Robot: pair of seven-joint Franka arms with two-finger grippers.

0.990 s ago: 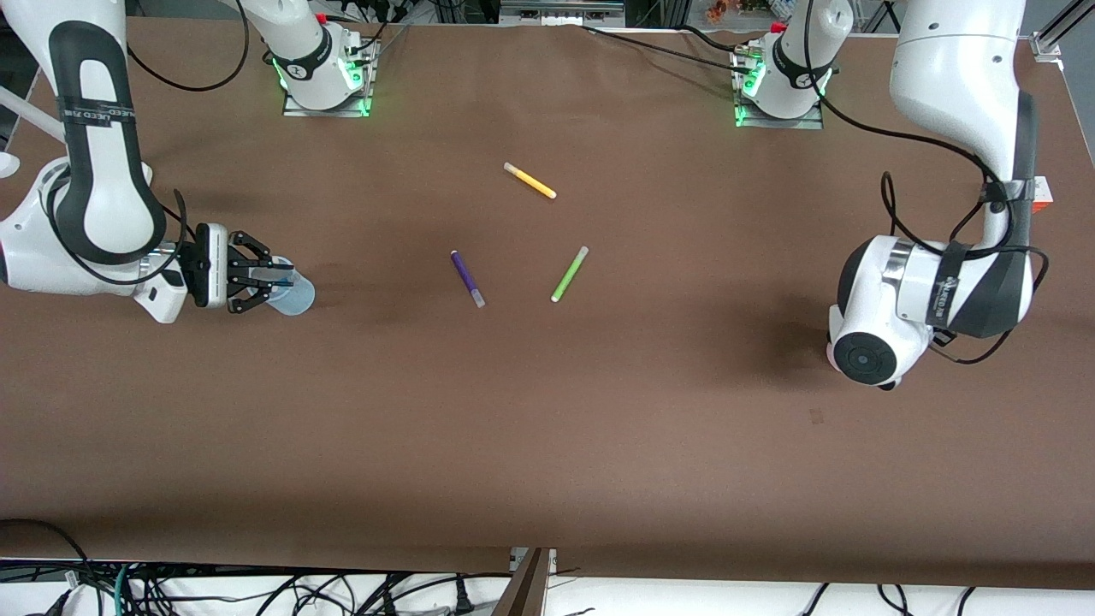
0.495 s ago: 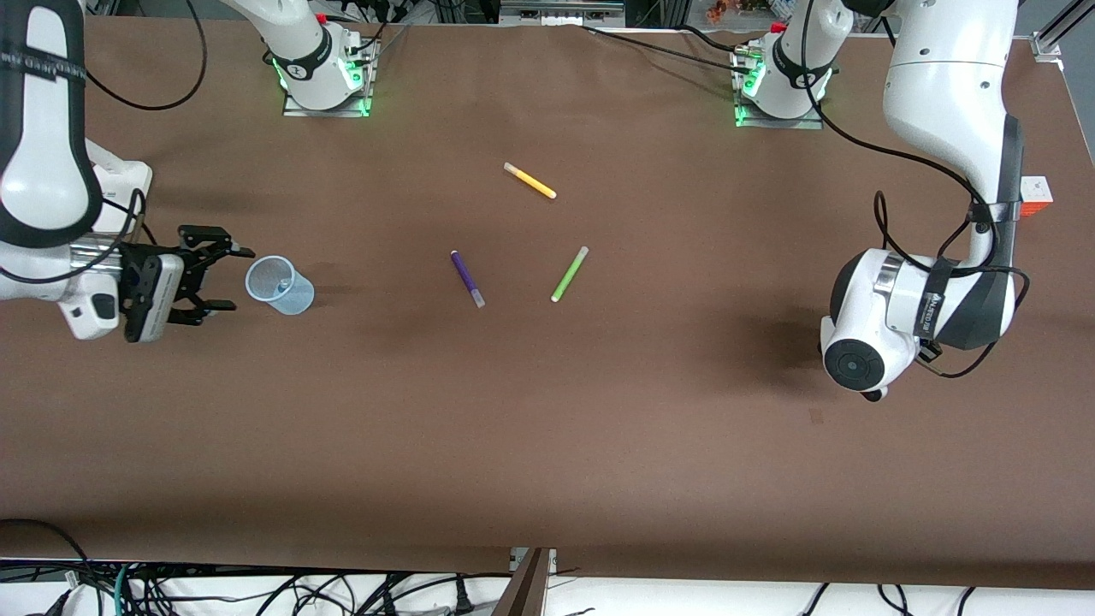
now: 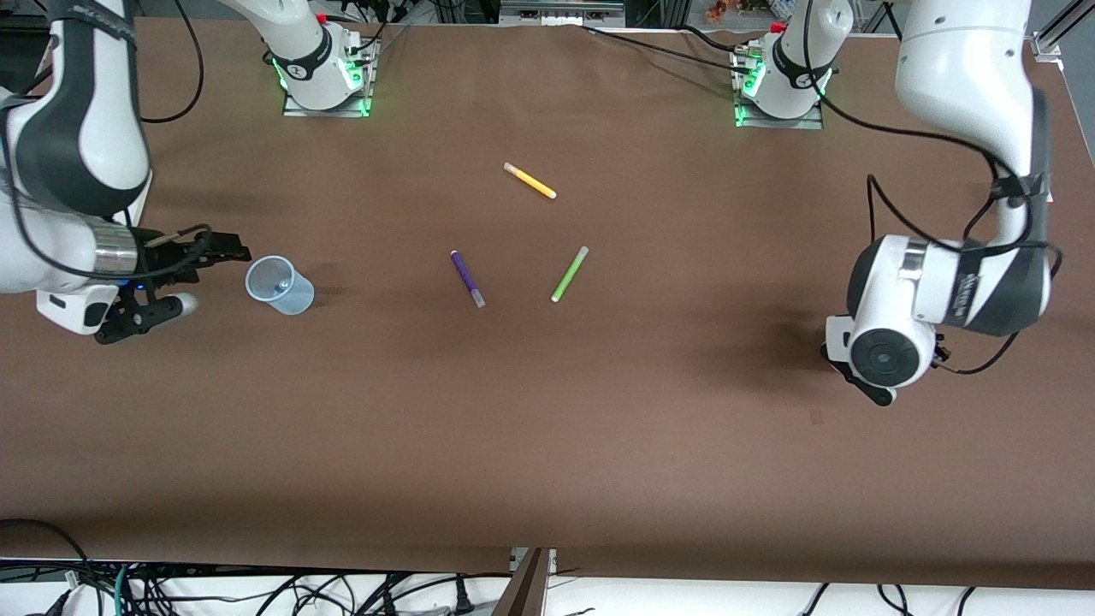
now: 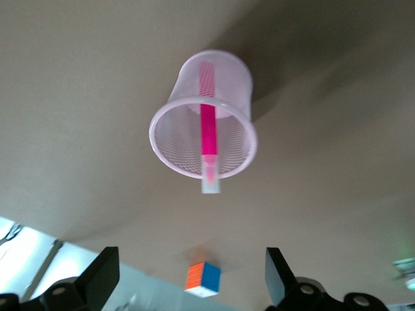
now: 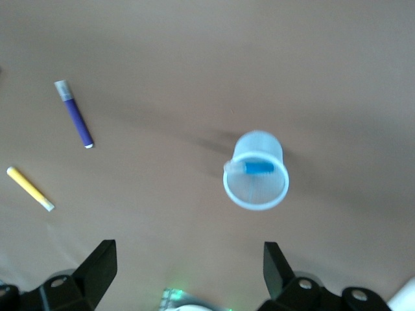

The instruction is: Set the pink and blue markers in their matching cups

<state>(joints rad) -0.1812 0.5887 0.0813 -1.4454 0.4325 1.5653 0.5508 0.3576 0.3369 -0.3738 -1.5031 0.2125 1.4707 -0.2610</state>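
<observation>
The pale blue cup (image 3: 295, 297) stands upright toward the right arm's end of the table, with the blue marker (image 5: 258, 168) inside it; the cup also shows in the right wrist view (image 5: 256, 191). My right gripper (image 3: 210, 275) is open and empty, beside the cup and clear of it; it shows open in its wrist view (image 5: 188, 272). The pale pink cup (image 4: 194, 165) holds the pink marker (image 4: 207, 129), which stands up past the rim. My left gripper (image 4: 189, 282) is open and empty above it. In the front view the left arm hides the pink cup.
A purple marker (image 3: 467, 277), a green marker (image 3: 569, 274) and a yellow marker (image 3: 529, 180) lie loose at the middle of the table. A colour cube (image 4: 203, 278) sits on the table near the pink cup.
My right gripper has drawn back from the blue cup toward the right arm's end of the table and turned. The blue marker stays in the cup. My left arm has shifted slightly.
</observation>
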